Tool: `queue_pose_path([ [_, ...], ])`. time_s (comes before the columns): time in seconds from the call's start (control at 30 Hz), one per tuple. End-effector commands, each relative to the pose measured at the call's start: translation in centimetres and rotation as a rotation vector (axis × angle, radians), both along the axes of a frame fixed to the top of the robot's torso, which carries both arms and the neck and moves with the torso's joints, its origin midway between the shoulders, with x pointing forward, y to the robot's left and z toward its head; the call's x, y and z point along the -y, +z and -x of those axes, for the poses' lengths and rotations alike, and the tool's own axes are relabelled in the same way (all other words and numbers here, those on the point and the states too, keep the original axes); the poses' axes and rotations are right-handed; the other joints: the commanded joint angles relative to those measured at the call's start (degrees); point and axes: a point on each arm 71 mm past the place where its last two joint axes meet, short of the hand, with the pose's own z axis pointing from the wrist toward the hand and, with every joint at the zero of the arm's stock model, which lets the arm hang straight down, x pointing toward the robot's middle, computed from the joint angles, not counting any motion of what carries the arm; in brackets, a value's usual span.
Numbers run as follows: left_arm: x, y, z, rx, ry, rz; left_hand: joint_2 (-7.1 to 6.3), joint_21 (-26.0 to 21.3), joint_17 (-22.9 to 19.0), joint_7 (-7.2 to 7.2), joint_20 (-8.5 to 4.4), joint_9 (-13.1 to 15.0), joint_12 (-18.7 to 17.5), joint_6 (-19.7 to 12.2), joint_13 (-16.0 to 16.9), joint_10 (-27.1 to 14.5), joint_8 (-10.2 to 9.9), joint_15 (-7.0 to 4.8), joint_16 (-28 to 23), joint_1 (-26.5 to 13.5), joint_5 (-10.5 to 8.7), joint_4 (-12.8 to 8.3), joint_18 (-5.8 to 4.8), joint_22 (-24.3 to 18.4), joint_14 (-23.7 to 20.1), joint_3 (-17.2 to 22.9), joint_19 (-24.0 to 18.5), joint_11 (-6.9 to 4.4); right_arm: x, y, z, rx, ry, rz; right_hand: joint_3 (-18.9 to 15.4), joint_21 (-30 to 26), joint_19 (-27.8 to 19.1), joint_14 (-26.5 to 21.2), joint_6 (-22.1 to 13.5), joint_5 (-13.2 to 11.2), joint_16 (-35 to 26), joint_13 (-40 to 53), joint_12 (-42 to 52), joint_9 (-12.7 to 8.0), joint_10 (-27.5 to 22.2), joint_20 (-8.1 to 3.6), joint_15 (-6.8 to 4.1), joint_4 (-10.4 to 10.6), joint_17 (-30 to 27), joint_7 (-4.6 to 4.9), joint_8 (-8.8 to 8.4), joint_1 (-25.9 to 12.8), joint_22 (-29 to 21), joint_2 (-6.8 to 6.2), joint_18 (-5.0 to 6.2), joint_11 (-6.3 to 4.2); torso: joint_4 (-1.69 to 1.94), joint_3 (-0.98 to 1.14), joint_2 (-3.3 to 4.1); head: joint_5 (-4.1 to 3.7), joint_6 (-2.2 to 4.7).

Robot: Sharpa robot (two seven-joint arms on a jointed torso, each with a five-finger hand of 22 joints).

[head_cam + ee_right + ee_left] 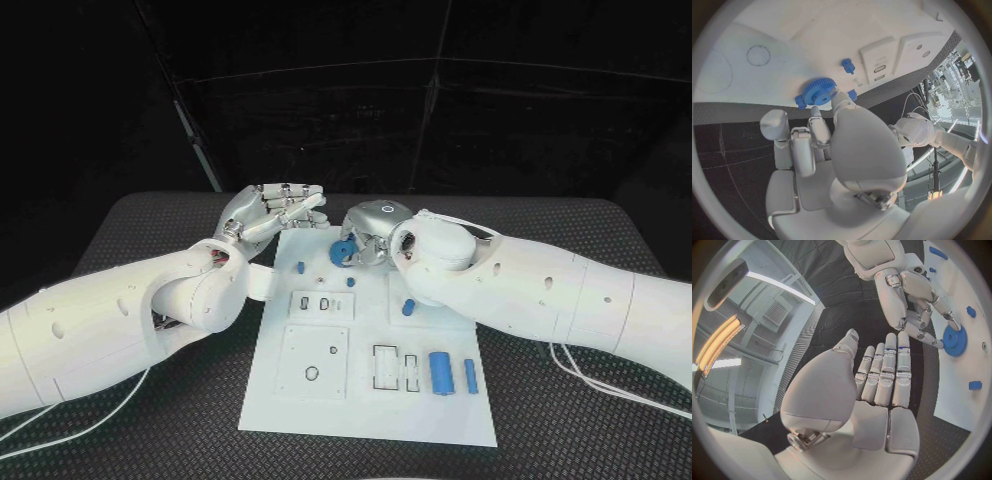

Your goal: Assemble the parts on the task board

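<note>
The blue gear [343,251] sits at the far end of the task board [368,400], toward 12 o'clock on the worktop [130,230], and the right hand [372,232] is on it: in the right wrist view its fingers [839,102] reach the gear's toothed rim [820,92], and the left wrist view shows those fingertips pinching the gear's edge [954,340], so the right hand grasps the gear, which looks tilted up off the board's face rather than lying flat. The left hand [271,213] hovers just off the board's far left corner, at about 9 o'clock from the gear, its fingers [886,372] straight, close together and holding nothing. The right hand is clearly the nearer one, and the coming move likely turns on where the gear's hub must seat on the board below it. Two blue cylinders [453,373] lie at about 5 o'clock on the board, long axes running toward 12, well apart from both hands
</note>
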Motion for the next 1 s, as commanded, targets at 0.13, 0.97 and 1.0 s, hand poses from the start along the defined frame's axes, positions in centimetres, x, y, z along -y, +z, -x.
queue_pose_path([
  [0.13,0.11,0.19,0.00,0.011,-0.010,0.004,0.38,-0.4,0.1,0.11,0.03,-0.1,-0.3,0.2,0.0,0.3,-0.4,0.35,-0.2,-0.1,0.00,0.0,0.62,-0.1,0.2,-0.5,0.3,0.19,-0.12,0.46,0.25,0.027,0.001,-0.025,0.1,0.1,0.2,4.9,-0.5,-0.3,0.4,0.1,0.3,0.0,0.0,0.38,0.30,0.6,9.1,0.03,-0.45,-0.5,0.0,-0.49,-0.81,0.12,-0.03,0.00,0.00,0.01,0.01],
  [0.97,0.04,0.14,-0.05,0.007,-0.008,0.002,0.46,-0.5,0.1,0.07,0.03,-0.1,-0.5,0.3,0.0,0.4,-0.5,0.35,-0.4,0.0,0.00,-0.1,0.62,-0.1,0.2,-0.6,0.3,0.17,0.45,-0.10,0.14,-0.062,-0.013,-0.038,-6.9,0.8,0.8,5.2,-1.7,7.5,1.0,2.6,2.7,0.1,1.3,1.11,1.04,3.4,11.0,0.73,-1.46,-9.6,1.3,1.66,-1.02,0.89,0.06,0.00,0.01,-0.27,-0.05],
  [1.0,0.06,0.14,-0.05,0.007,-0.008,0.002,0.46,-0.5,0.1,0.07,0.03,-0.1,-0.5,0.3,0.0,0.4,-0.5,0.35,-0.4,0.0,0.00,-0.1,0.62,-0.1,0.2,-0.6,0.3,0.17,0.43,-0.17,0.11,-0.069,-0.013,-0.035,-6.9,0.8,0.8,5.2,-1.7,7.5,1.0,2.7,2.7,0.1,1.3,1.11,1.04,3.4,11.0,0.73,-1.46,-9.7,1.3,1.73,-1.02,0.89,0.07,0.00,0.01,-0.24,-0.08],
])
